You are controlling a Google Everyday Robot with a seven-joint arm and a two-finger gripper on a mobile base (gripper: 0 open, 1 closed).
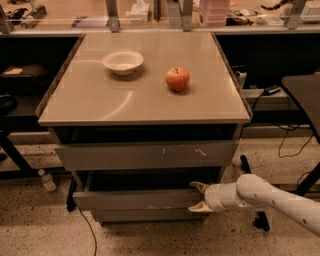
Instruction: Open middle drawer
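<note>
Two pale fingers [199, 186] of the gripper [198, 197] bracket the right end of the middle drawer [132, 199]. One lies on the top edge of its front and the other under the bottom edge, so the claw is open around the front and is not yet clamped on it. The white arm [270, 196] runs off from the claw to the lower right, above a speckled floor [40, 225].

The drawer's grey front stretches away to the left of the claw and stands out from the cabinet, with a dark gap above it. Just below sits a narrower front [145, 215], set further back. Down to the left of the claw a black cable [87, 225] trails over the floor, and further left a small bottle [48, 181] lies on it.

Above the claw is the wider top drawer [125, 156], marked with white scratches, and over that the beige table top [100, 100]. A red apple [177, 79] rests on it, up from the claw, with a white bowl [122, 61] beyond and to its left, the two well apart.

Farthest back runs a cluttered shelf with a tissue box [141, 9] on it. To the claw's upper right is a dark side table [302, 92].
</note>
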